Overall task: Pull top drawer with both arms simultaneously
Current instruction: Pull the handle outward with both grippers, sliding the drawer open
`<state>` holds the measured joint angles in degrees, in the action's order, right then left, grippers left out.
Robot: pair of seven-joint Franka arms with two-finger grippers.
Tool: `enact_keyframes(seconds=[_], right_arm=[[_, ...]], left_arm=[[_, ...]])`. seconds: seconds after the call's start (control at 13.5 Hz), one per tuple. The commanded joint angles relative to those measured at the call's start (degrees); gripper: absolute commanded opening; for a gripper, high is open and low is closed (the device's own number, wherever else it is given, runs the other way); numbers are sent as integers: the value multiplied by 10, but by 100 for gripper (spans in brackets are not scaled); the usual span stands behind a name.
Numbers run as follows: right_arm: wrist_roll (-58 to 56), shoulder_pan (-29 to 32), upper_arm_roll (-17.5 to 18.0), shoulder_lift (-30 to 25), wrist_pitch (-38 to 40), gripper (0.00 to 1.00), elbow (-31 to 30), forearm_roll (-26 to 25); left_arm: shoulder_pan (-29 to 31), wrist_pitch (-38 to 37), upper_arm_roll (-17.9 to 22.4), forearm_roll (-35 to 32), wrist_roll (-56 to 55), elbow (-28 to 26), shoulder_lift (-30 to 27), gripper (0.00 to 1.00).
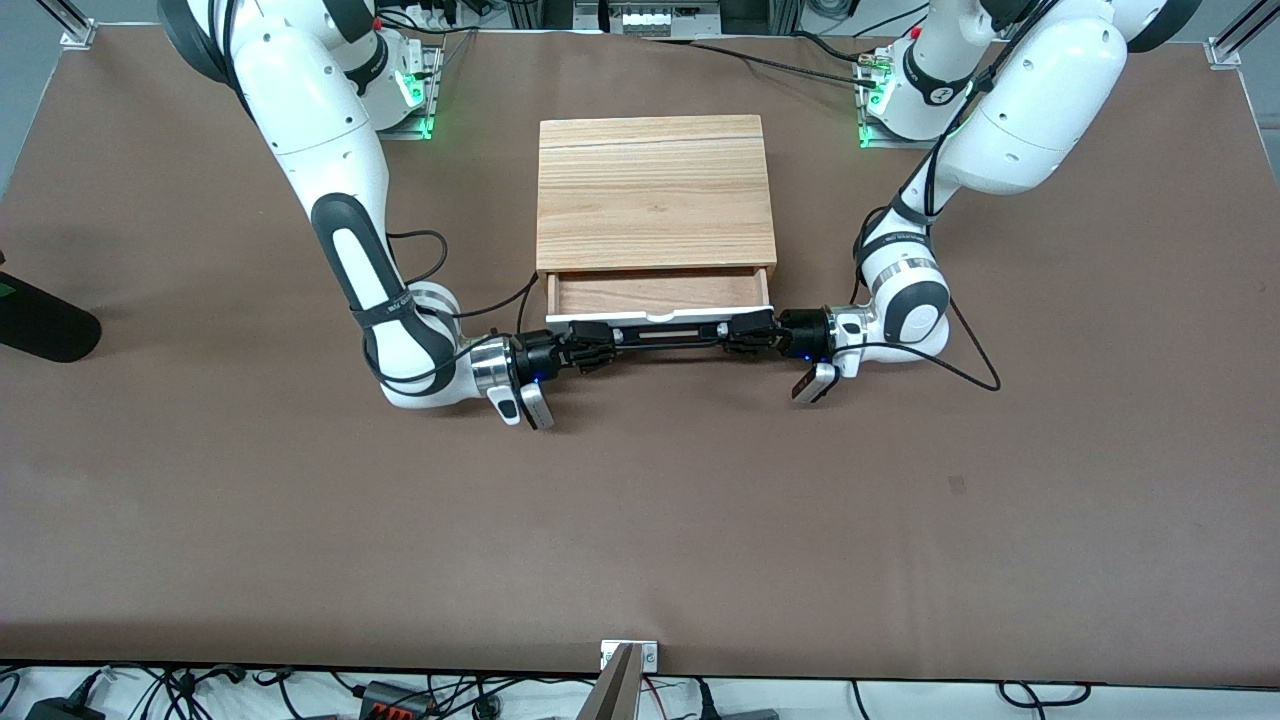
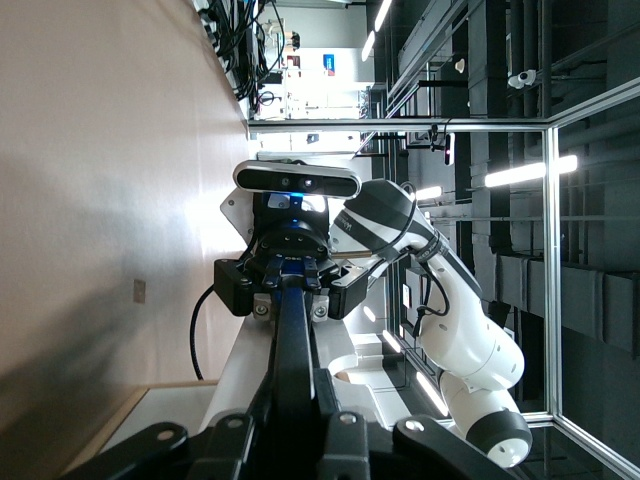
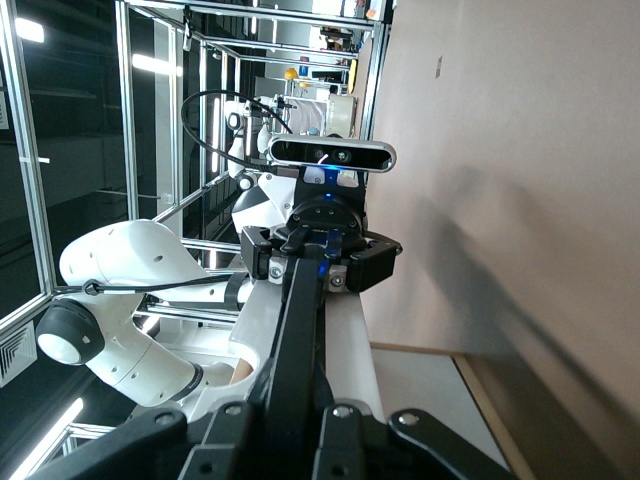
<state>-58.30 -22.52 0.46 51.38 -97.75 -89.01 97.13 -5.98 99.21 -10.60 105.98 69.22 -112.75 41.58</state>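
The top drawer stands part way out of its wooden box, and its light-wood tray shows. Its white front panel carries the black bar handle. My right gripper is shut on the handle's end toward the right arm. My left gripper is shut on the other end. In the left wrist view my left gripper clamps the handle, with the right gripper at its other end. In the right wrist view my right gripper clamps the handle, with the left gripper at its other end.
A dark rounded object lies at the table edge on the left arm's side. A cable loops on the brown table beside the left arm's wrist. A metal bracket sits at the table edge nearest the front camera.
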Motion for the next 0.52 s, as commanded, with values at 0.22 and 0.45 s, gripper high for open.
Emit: enact_keyframes(seconds=[0.22,0.45], right_arm=[[18,31,0,62,-28,0,97,17],[19,31,0,62,-25,0,97,17]], left_arm=[[-2,39,1,2,33,31,20,1],[-1,39,1,2,33,31,24,1]])
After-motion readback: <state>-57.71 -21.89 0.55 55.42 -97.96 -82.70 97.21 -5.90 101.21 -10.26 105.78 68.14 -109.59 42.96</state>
